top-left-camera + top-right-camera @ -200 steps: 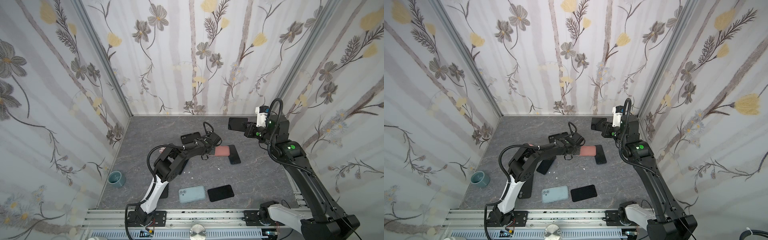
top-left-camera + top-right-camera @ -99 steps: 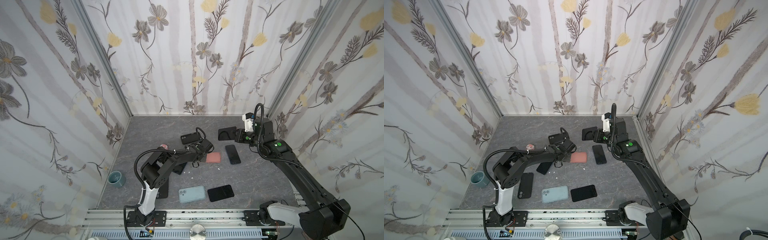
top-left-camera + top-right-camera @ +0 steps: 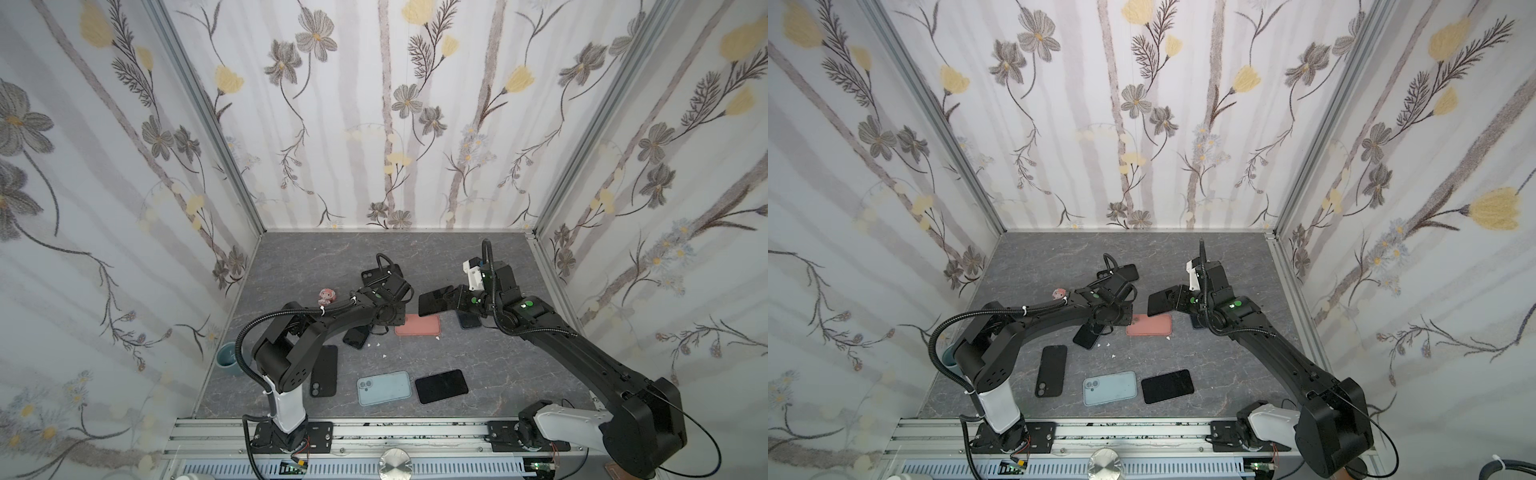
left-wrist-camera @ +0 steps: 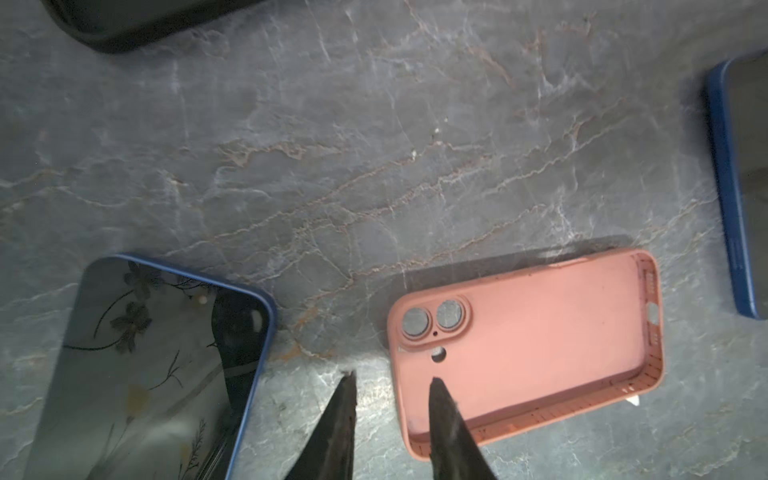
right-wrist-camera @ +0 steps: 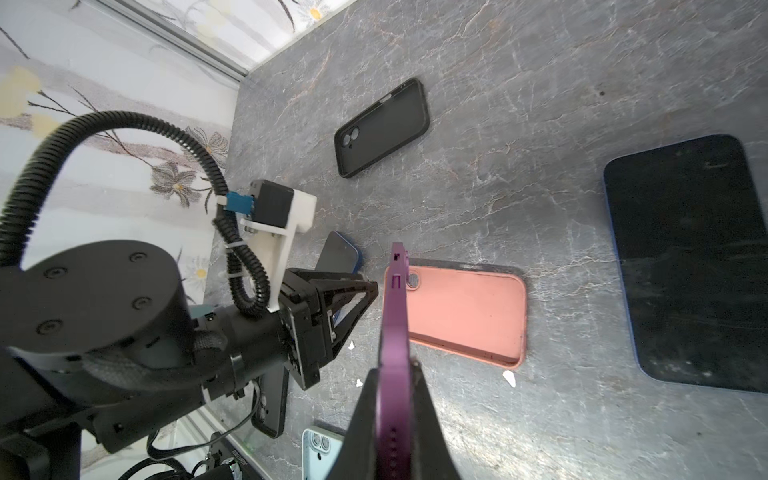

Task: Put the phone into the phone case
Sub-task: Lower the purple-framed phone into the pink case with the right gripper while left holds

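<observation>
Beside the case (image 3: 417, 325), the right hand (image 5: 393, 370) grips the phone (image 5: 394, 307).

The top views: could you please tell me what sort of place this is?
Probably a robot test cell: a left arm and right arm bolted to an aluminium rail, wallpapered panels boxing in a grey tabletop, phones and cases laid out.

A robot-lab test booth: floral-papered walls (image 3: 374, 104) enclosing a stone-look tabletop (image 3: 316, 257) with an aluminium mounting rail (image 3: 415, 432).

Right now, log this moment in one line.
right gripper: shut on purple phone, aloft | left gripper: open at pink case edge | pink case: empty, flat
</observation>
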You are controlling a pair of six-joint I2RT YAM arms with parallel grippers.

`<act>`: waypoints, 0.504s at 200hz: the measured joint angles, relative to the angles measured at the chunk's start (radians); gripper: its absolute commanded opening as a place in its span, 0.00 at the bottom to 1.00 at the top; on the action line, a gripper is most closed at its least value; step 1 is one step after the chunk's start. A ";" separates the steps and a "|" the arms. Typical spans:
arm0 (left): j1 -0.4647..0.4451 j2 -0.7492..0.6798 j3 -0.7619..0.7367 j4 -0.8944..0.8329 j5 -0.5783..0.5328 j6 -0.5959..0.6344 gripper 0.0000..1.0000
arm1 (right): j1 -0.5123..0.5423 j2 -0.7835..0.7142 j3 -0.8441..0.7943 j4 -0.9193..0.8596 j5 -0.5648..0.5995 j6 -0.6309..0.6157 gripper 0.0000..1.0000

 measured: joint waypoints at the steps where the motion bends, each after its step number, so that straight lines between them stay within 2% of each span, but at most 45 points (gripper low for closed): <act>1: 0.001 -0.001 -0.001 0.000 0.001 -0.001 0.30 | 0.000 0.001 -0.001 0.001 -0.002 0.001 0.00; 48: 0.037 -0.011 -0.037 0.037 0.097 -0.040 0.32 | 0.011 0.070 -0.084 0.134 -0.081 0.098 0.00; 101: 0.066 -0.015 -0.108 0.123 0.194 -0.111 0.32 | 0.013 0.145 -0.117 0.260 -0.137 0.147 0.00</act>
